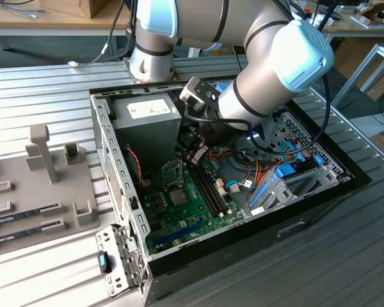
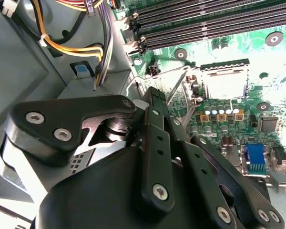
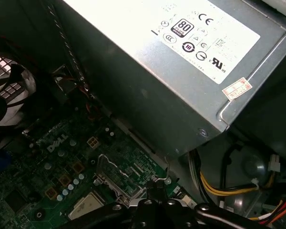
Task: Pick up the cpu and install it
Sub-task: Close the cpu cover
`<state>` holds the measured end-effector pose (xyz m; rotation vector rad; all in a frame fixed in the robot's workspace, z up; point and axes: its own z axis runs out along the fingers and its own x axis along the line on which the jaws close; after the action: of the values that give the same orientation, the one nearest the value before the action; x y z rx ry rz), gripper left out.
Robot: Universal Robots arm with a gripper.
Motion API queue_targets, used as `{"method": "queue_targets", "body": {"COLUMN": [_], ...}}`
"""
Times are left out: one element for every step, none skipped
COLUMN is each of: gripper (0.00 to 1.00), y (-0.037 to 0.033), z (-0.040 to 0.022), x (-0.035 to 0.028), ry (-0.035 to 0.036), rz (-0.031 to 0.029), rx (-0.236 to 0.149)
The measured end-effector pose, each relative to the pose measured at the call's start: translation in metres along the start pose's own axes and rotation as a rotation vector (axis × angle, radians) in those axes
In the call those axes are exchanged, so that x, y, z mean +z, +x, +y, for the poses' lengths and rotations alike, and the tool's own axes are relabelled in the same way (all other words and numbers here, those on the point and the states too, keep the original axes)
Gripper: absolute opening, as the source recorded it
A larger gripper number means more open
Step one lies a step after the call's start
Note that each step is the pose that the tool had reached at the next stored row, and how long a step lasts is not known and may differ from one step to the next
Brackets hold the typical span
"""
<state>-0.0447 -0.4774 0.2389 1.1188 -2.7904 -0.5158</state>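
Observation:
The cpu is a silvery square lying flat in its socket on the green motherboard; it shows in the exterior view too and in the first wrist view. The socket's metal frame stands swung up beside it, with a thin wire lever next to it. My gripper hangs inside the computer case, just beside that raised frame and lever and a little off the cpu. Its black fingers look shut, with nothing seen between them. In the exterior view the gripper is low over the board.
A grey power supply stands close behind the gripper. Long dark memory slots run beside the socket. Yellow and orange cables and blue drive brackets fill the case's other side. A grey fixture plate lies at the exterior view's left.

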Motion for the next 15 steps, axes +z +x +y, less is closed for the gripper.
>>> {"method": "queue_targets", "body": {"gripper": [0.11, 0.11, 0.11, 0.11, 0.11, 0.11, 0.11, 0.11, 0.11, 0.11, 0.11, 0.11, 0.11, 0.11, 0.11], "y": [0.0001, 0.0002, 0.0003, 0.0004, 0.0005, 0.0005, 0.0007, 0.0008, 0.0009, 0.001, 0.0011, 0.0012, 0.0014, 0.0015, 0.0018], "z": [-0.0001, -0.0001, -0.0001, 0.0002, 0.0005, 0.0007, 0.0011, 0.0012, 0.0012, 0.0011, 0.001, 0.0009, 0.0008, 0.0006, 0.0003], "x": [-0.0002, -0.0005, -0.0008, -0.0022, -0.0035, -0.0043, -0.0059, -0.0068, -0.0071, -0.0072, -0.0072, -0.0073, -0.0073, -0.0074, -0.0076], "ry": [0.0, 0.0, -0.0003, -0.0011, -0.0021, -0.0026, -0.0037, -0.0044, -0.0045, -0.0045, -0.0046, -0.0047, -0.0048, -0.0048, -0.0049], "rz": [0.0001, 0.0002, 0.0, -0.0006, -0.0013, -0.0017, -0.0025, -0.003, -0.0029, -0.0027, -0.0025, -0.0018, -0.0011, -0.0004, 0.0004], "rx": [0.0, 0.0, -0.001, -0.001, -0.002, -0.002, -0.003, -0.004, -0.004, -0.004, -0.006, -0.007, -0.009, -0.011, -0.013]}}
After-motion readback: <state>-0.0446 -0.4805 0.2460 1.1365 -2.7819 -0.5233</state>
